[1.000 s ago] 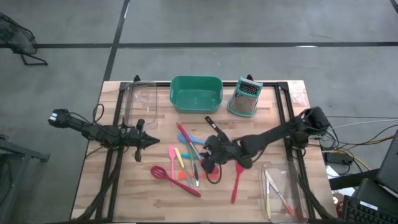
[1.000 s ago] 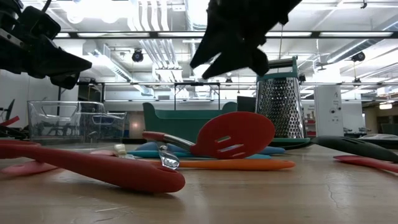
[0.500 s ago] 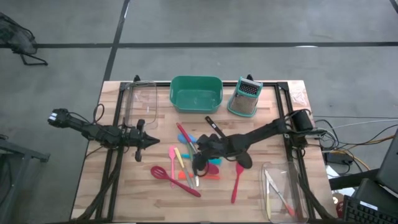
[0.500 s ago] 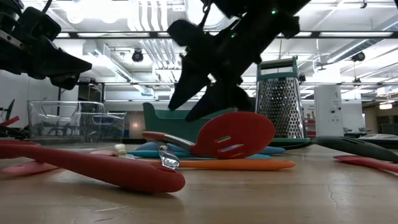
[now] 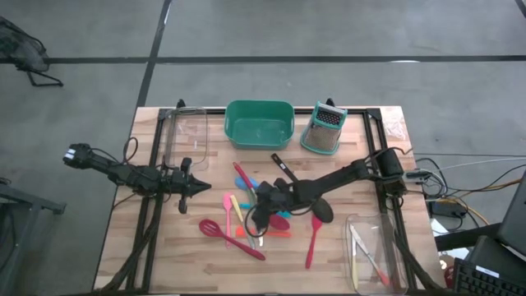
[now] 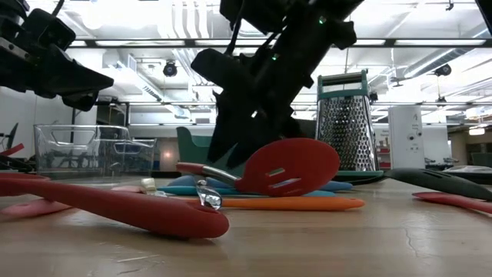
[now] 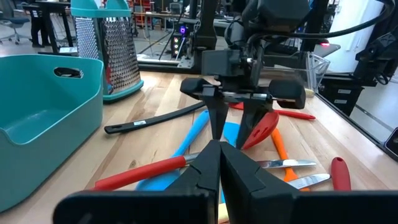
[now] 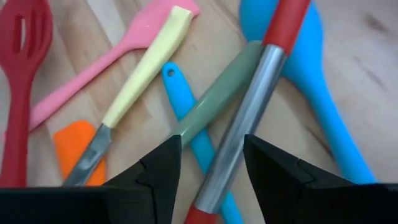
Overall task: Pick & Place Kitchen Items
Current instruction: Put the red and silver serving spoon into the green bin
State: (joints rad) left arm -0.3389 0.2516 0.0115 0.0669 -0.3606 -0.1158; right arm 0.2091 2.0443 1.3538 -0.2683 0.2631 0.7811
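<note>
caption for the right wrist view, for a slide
Right hand open, straddling a red-and-steel utensil handle crossed over blue and green utensils, with pink and yellow ones beside it.

Two dark robot arms are seen, one teal rectangular plastic tub point(image 5: 260, 123), one steel box grater point(image 5: 324, 128), two clear plastic bins point(image 5: 188, 134), and roughly ten slim long-handled utensils point(image 5: 246, 215).

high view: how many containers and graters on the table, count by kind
teal tub: 1
box grater: 1
clear bins: 2, the left clear bin and the right clear bin
total: 4
</note>
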